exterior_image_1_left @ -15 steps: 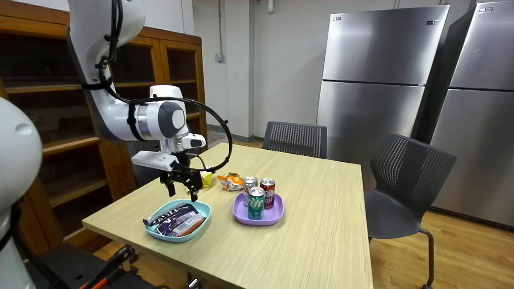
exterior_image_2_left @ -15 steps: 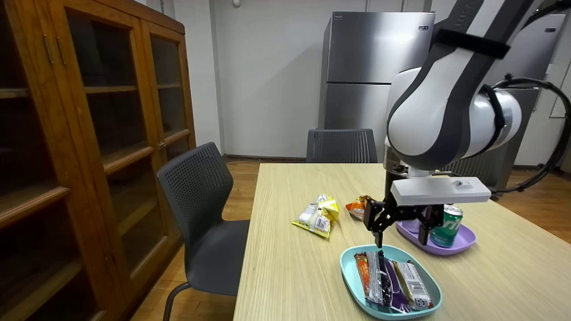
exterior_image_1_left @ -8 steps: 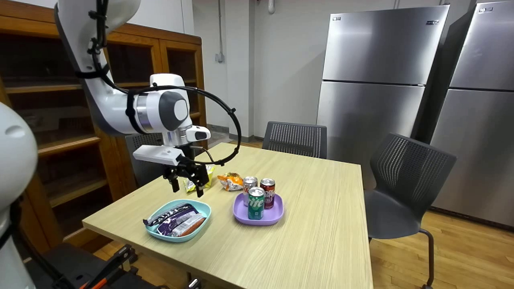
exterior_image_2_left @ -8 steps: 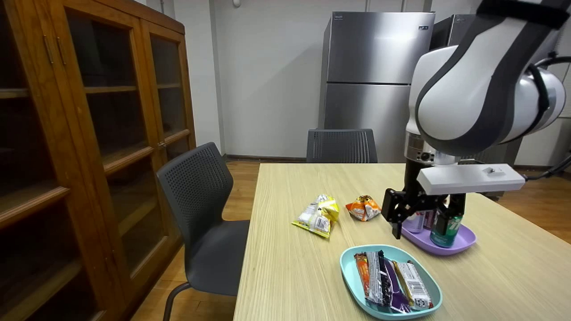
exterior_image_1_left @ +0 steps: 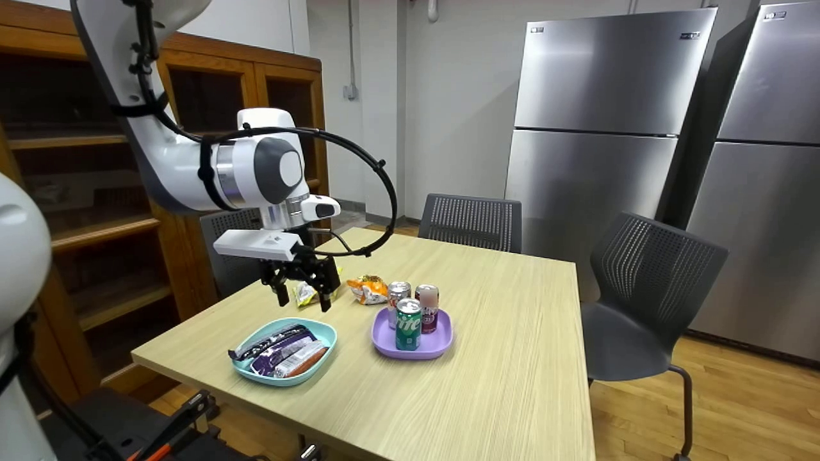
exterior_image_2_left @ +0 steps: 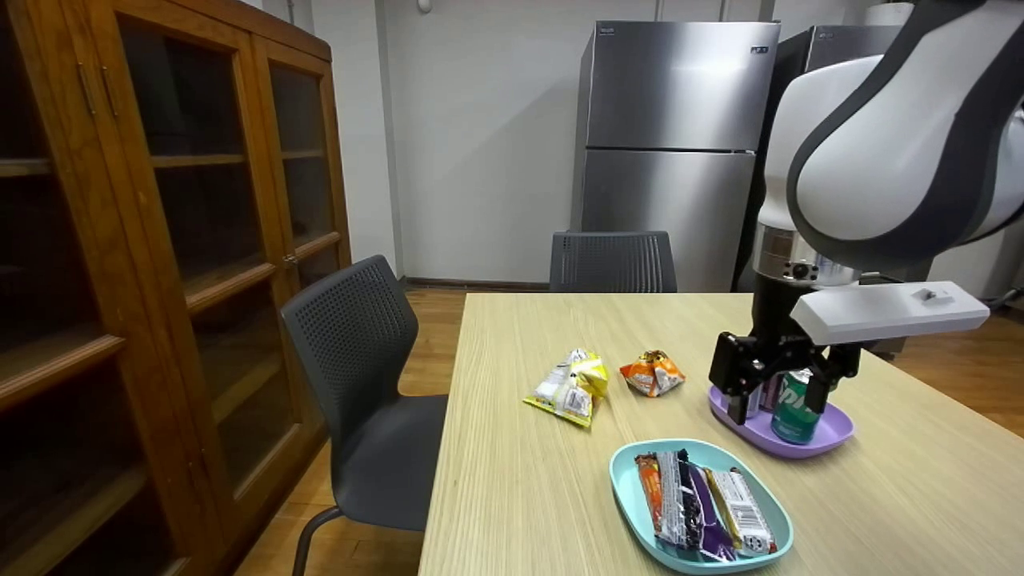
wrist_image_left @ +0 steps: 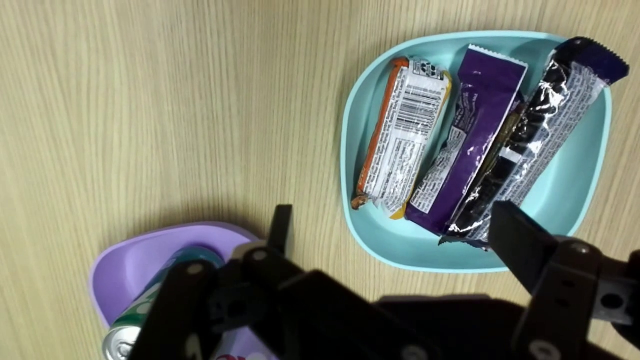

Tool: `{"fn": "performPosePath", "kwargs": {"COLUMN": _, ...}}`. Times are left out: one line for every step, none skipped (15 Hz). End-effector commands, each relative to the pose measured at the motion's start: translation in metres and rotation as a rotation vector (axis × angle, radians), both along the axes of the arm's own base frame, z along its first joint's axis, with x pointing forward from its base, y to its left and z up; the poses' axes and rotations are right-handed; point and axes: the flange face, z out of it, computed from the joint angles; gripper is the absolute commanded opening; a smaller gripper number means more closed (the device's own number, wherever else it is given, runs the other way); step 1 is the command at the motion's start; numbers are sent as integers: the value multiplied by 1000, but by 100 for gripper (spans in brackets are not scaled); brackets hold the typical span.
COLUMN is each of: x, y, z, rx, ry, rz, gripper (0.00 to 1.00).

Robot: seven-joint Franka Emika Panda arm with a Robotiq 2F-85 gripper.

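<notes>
The gripper hangs in mid-air above the table, fingers well apart. Nearest it is a teal tray, lower down, w/ wrapped bars lying inside; the dark one's end sticks out over the rim. Near that tray: a purple tray w/ green can, silver can & dark-red can, all upright, bunched tog. Orange snack bag lies nearby. Grey chairs round the table; steel fridges & wood cabinet w/ glass doors by the walls. Black cable loops out from the arm, itself cut off at the top in both exterior views.

Hard to see: yellow-white bag, partly behind the gripper in an exterior view. In an exterior view fingertips cut across the cans. Wrist view: purple tray runs off the bottom edge, cans mostly behind black gripper parts. Can't count the bars for sure b/c they overlap. Dark-red can's upper half looks smeared pale.
</notes>
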Motion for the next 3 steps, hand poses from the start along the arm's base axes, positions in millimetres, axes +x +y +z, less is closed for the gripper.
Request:
{"fn": "performPosePath", "kwargs": {"x": 0, "y": 0, "z": 0, "rx": 0, "ry": 2, "rz": 1, "gripper": 100}}
{"fn": "performPosePath", "kwargs": {"x": 0, "y": 0, "z": 0, "rx": 0, "ry": 2, "rz": 2, "gripper": 100}}
{"fn": "performPosePath", "kwargs": {"x": 0, "y": 1, "z": 0, "rx": 0, "ry": 2, "rz": 3, "gripper": 100}}
